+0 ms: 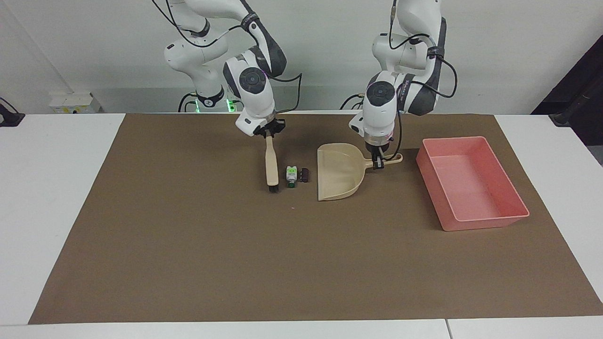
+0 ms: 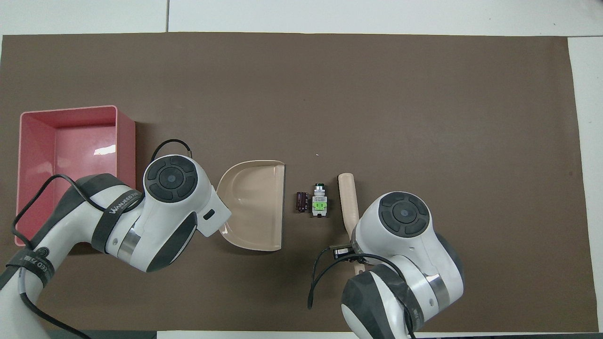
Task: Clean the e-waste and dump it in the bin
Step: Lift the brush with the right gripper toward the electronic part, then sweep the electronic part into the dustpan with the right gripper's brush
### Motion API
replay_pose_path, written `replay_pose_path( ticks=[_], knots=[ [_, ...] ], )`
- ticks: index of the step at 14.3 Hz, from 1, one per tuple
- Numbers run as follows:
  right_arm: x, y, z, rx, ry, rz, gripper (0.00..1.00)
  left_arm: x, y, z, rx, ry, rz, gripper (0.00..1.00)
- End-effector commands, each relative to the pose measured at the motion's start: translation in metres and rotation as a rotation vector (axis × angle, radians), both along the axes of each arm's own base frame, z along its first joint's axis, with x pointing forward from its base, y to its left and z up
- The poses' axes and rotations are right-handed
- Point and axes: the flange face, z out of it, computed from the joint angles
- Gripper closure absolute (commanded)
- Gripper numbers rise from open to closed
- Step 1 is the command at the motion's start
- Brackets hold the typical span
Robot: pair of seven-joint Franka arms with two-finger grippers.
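Observation:
The e-waste lies on the brown mat as two small parts side by side: a white-grey one with a green label [image 1: 291, 176] [image 2: 319, 206] and a dark block [image 1: 304, 175] [image 2: 301, 201]. My right gripper [image 1: 269, 134] is shut on the handle of a beige brush [image 1: 272, 165] [image 2: 346, 197]. The brush's bristle end is down at the mat, just beside the green-labelled part. My left gripper [image 1: 378, 163] is shut on the handle of the beige dustpan [image 1: 337, 174] [image 2: 254, 212], whose open edge faces the dark block. The pink bin [image 1: 485, 220] [image 2: 125, 141] stands toward the left arm's end.
A brown mat [image 1: 301, 263] covers most of the white table [image 1: 56, 188]. In the overhead view both wrists cover their own grippers. The dustpan sits between the e-waste and the bin.

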Motion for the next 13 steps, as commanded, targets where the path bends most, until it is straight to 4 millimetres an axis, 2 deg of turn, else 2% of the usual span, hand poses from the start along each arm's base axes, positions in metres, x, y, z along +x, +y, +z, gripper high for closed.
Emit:
replay_pose_path(
  ticks=[1, 5, 7, 13],
  knots=[
    [-0.008, 0.014, -0.009, 0.009, -0.016, -0.025, 1.0, -0.003, -0.003, -0.002, 0.021, -0.002, 0.0, 1.0],
    [-0.007, 0.025, -0.021, 0.022, -0.022, -0.062, 1.0, -0.005, -0.003, -0.004, 0.021, -0.001, -0.001, 1.0],
    [-0.013, 0.042, -0.032, 0.026, -0.014, -0.065, 1.0, -0.005, -0.004, -0.004, 0.021, -0.001, -0.002, 1.0],
    [-0.008, 0.058, -0.025, 0.063, -0.027, -0.108, 1.0, -0.005, -0.003, -0.003, 0.021, -0.001, -0.005, 1.0]
  ],
)
